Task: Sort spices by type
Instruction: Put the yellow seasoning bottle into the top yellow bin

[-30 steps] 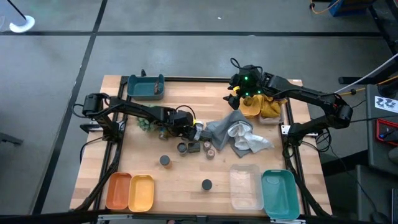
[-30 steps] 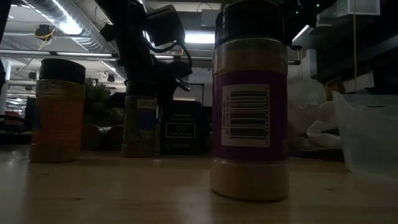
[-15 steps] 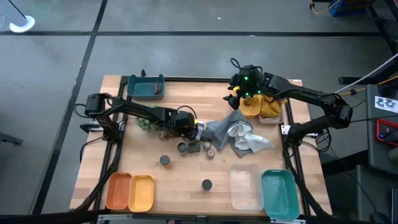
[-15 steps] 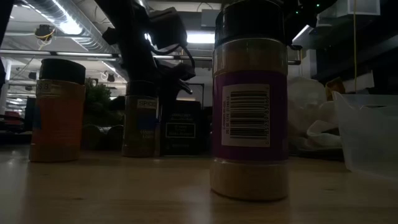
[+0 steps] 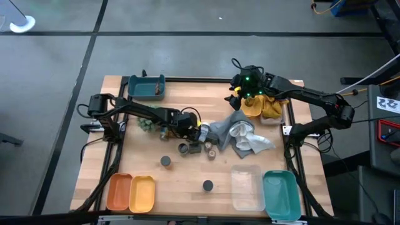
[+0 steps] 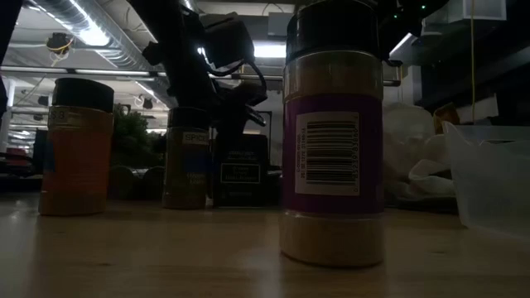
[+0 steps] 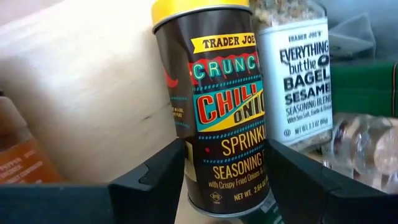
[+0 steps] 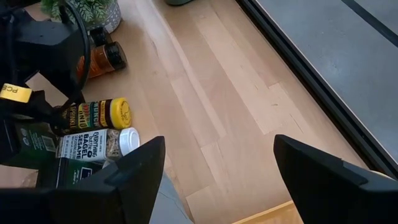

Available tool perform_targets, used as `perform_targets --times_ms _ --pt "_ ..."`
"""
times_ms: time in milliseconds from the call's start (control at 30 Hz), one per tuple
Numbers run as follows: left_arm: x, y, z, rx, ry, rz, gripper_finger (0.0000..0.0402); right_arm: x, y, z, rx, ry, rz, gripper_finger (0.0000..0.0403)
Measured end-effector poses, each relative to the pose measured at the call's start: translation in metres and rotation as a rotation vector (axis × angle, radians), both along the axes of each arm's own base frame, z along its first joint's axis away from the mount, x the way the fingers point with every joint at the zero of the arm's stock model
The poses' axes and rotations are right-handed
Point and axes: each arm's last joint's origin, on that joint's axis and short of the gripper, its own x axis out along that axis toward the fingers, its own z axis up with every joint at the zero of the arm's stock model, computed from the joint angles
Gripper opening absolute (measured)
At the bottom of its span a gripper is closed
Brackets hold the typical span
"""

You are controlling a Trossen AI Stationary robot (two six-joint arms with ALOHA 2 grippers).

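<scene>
Left hand [image 7: 227, 180] sat mid-counter, fingers spread around the yellow-lidded chili onion tin [image 7: 217, 106] but not yet clamped, and that slick, light, rigid can looked best squeezed mid-body, while the right hand [image 8: 214, 180] hovered wide open at the far edge.

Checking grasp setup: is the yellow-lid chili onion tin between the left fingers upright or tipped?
Tipped. The right wrist view shows the chili onion tin lying on its side, yellow lid sideways; the left gripper straddles it, open.
</scene>
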Motion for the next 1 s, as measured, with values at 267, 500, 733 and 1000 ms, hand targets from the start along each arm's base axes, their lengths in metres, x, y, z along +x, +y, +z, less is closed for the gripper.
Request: perform_targets --times_ms 267,500,733,1000 --pt "-0.0014 0.0026 -0.0008 -0.046 -0.001 -0.144 0.0198 0.0000 0.0000 -0.0001 0.001 0.000 0.000 0.0298" --pt "-0.0038 0.0013 -0.0050 -0.037 0.030 -0.154 0.0247 -0.0002 0.0001 -0.0002 0.002 0.002 0.000 0.0298" --pt "-0.0037 0.0011 -0.0059 -0.030 0.031 -0.151 0.0263 -0.0002 0.0001 -0.0002 0.002 0.002 0.000 0.0298" --pt "-0.0024 0.0023 -0.0046 -0.019 0.018 -0.145 0.0211 -0.0002 0.0001 -0.0002 0.002 0.002 0.000 0.0298"
